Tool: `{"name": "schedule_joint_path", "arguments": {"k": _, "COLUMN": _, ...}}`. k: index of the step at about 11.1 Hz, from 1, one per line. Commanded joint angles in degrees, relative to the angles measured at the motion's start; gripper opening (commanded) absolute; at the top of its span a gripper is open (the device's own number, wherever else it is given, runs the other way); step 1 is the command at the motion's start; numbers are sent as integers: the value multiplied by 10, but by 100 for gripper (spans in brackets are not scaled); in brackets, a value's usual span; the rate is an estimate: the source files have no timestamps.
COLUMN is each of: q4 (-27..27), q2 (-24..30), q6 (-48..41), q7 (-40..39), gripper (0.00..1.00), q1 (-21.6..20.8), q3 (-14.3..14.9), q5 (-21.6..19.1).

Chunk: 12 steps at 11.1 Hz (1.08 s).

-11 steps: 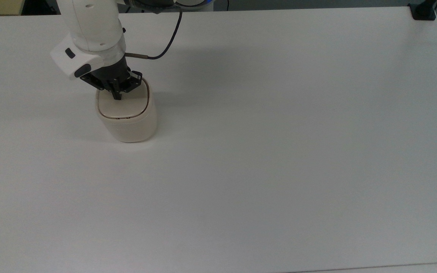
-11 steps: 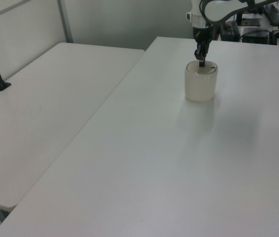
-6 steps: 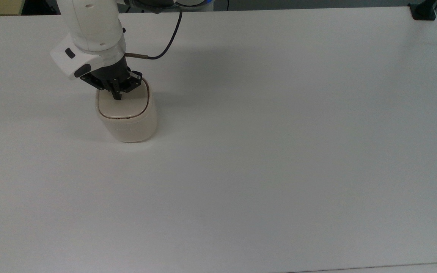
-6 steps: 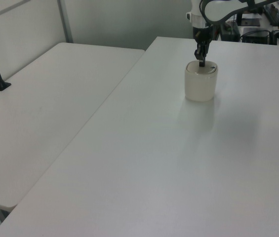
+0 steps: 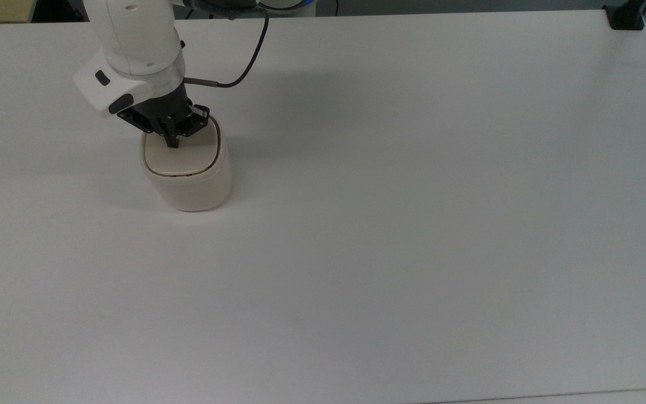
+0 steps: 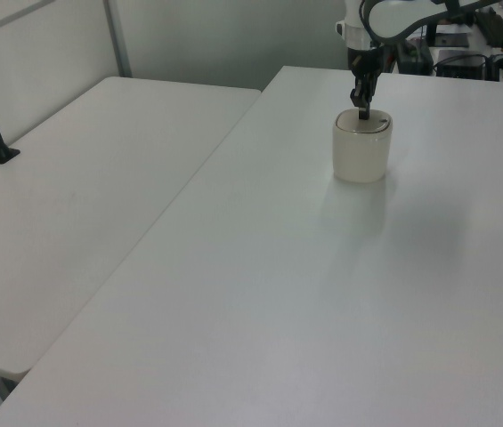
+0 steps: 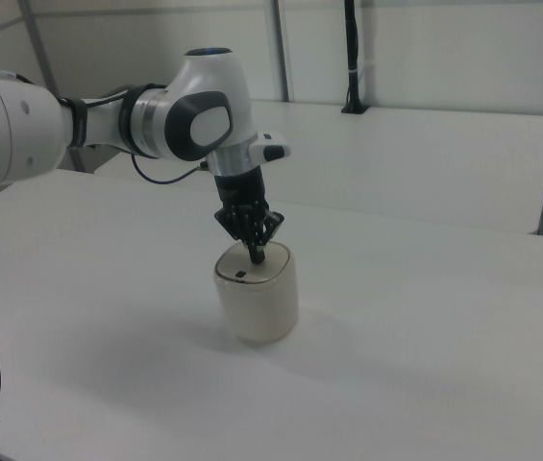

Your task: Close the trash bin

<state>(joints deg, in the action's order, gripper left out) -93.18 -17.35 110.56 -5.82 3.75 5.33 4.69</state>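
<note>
The trash bin [image 5: 191, 185] is a small cream plastic bin with a rounded-square body, standing on the white table toward the top view's left. Its flat lid [image 5: 184, 158] lies level inside the rim, and a small black mark [image 7: 240, 276] sits near one lid edge. My gripper [image 5: 172, 143] points straight down over the lid's far part, its fingers together, the tips at or just above the lid surface. The same bin [image 6: 362, 147] and gripper [image 6: 361, 113] show at the far end of the table in the left view, and the gripper [image 7: 256, 255] stands over the bin [image 7: 257, 303] in the right view.
The bin stands on a wide white table [image 5: 413, 224]. A second white table [image 6: 73, 205] adjoins it on the left view's left. A black clamp post [image 5: 626, 17] stands at the table's far right corner in the top view. A dark cable [image 5: 244, 67] hangs from the arm.
The arm has not moved; the bin and its lid look the same.
</note>
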Motion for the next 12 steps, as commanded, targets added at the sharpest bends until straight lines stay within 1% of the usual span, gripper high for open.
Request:
{"name": "schedule_joint_path", "arguments": {"k": 1, "q4": -2, "q2": 8, "q6": -22, "q7": 8, "gripper": 5, "q1": -4, "q3": 7, "q5": 5}}
{"name": "schedule_joint_path", "arguments": {"k": 3, "q4": -2, "q2": 24, "q6": -60, "q7": 8, "gripper": 5, "q1": -8, "q3": 7, "q5": 5}}
{"name": "schedule_joint_path", "arguments": {"k": 5, "q4": -2, "q2": 33, "q6": -88, "q7": 8, "gripper": 5, "q1": -10, "q3": 0, "q5": 5}}
{"name": "schedule_joint_path", "arguments": {"k": 10, "q4": -12, "q2": 10, "q6": -74, "q7": 8, "gripper": 5, "q1": -9, "q3": 1, "q5": 8}}
{"name": "schedule_joint_path", "arguments": {"k": 12, "q4": -15, "q2": -2, "q6": -55, "q7": 8, "gripper": 5, "q1": -8, "q3": 1, "q5": 13}}
